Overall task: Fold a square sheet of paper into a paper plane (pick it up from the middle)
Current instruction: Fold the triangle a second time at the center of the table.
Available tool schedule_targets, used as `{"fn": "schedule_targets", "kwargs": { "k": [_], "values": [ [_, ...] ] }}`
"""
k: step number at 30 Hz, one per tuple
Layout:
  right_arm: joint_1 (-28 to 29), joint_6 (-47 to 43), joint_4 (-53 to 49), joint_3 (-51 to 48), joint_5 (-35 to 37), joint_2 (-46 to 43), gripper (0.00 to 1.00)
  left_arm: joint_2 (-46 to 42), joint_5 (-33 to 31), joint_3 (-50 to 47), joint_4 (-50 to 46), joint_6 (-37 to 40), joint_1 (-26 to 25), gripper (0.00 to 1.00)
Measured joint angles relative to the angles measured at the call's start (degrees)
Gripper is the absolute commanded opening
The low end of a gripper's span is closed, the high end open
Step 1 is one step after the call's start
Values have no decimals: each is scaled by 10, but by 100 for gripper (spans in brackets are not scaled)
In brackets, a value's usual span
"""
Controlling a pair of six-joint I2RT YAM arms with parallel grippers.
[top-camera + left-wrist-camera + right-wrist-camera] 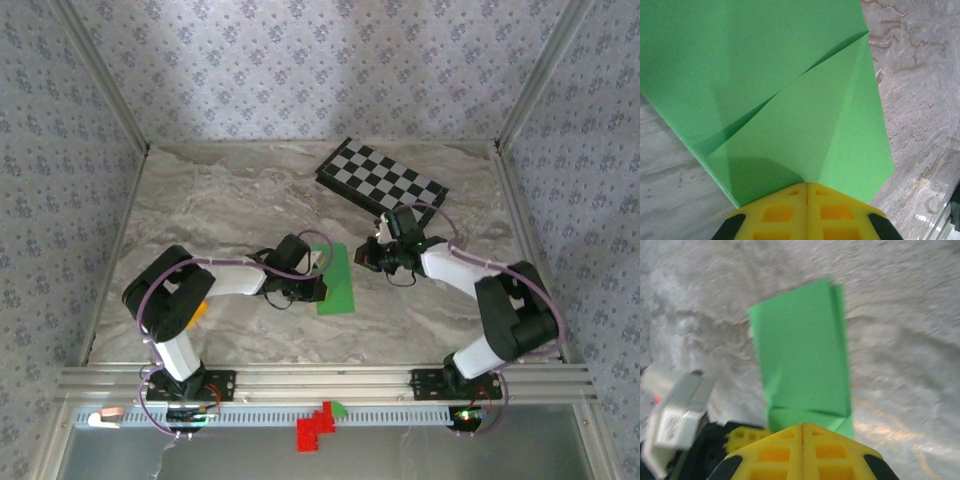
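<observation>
The square sheet of paper (338, 285) lies on the marble table, bright green and folded into a narrow, layered shape. In the left wrist view the paper (790, 75) shows diagonal creases meeting near a point. My left gripper (320, 274) is shut, its yellow fingertips (790, 200) resting at the paper's left edge. My right gripper (358, 257) is also shut and sits at the paper's far right corner. In the blurred right wrist view the folded paper (800, 350) stretches away from that gripper's closed fingertips (785, 445).
A black-and-white checkerboard (385, 178) lies at the back right. A small orange block (198, 310) sits beside the left arm. Red blocks (318, 428) and a tiny green piece (338, 408) rest on the front rail. Patterned walls enclose the table.
</observation>
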Motion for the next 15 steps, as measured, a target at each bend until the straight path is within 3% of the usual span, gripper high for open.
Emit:
{"fn": "schedule_targets", "kwargs": {
  "k": [7, 15],
  "values": [
    [40, -1, 5, -51, 5, -25, 6, -3, -18, 11, -18, -26, -4, 1],
    [54, 10, 41, -34, -22, 49, 8, -24, -28, 12, -39, -36, -3, 6]
  ]
}}
